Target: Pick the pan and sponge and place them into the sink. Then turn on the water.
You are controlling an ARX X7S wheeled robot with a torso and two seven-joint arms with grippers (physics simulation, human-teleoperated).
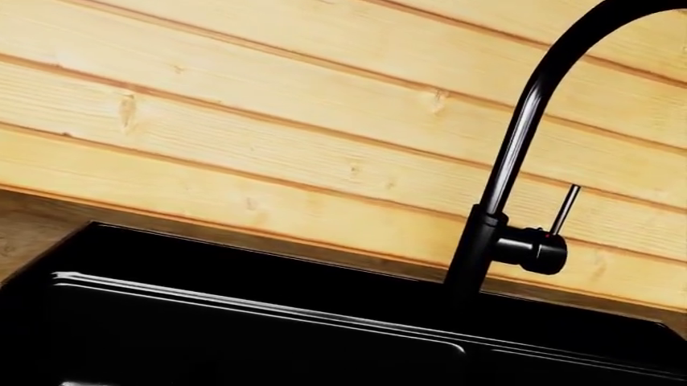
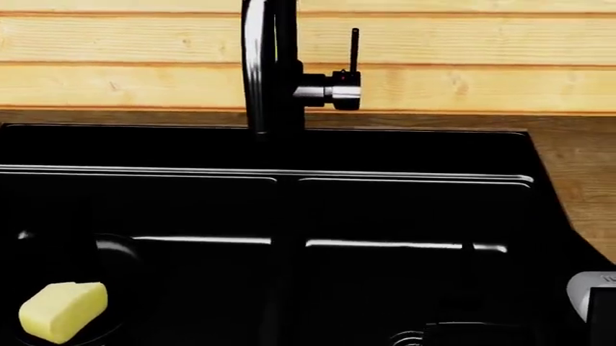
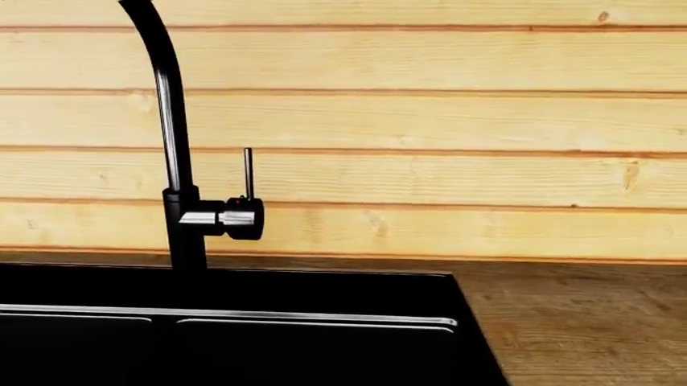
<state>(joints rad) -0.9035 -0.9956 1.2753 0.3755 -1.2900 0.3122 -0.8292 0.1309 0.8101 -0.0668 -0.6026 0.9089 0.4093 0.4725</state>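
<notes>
The glossy black double-basin sink (image 2: 405, 177) fills the head view. Its tall black faucet (image 2: 267, 72) rises at the back rim, with the thin lever (image 2: 354, 45) standing upright at its side. The faucet (image 1: 504, 169) and lever (image 1: 565, 211) also show in the left wrist view, and the faucet (image 3: 172, 145) and lever (image 3: 248, 171) in the right wrist view. The pale yellow sponge (image 2: 63, 310) lies in the left basin on a round black shape that looks like the pan (image 2: 123, 263), hard to tell from the basin. The water is out of view. No fingers show in either wrist view.
A grey and black part of my right arm (image 2: 592, 295) pokes in at the right basin's near corner. A ringed drain (image 2: 409, 337) shows in the right basin. Wooden counter (image 2: 578, 173) lies right of the sink, with a plank wall (image 2: 481, 79) behind.
</notes>
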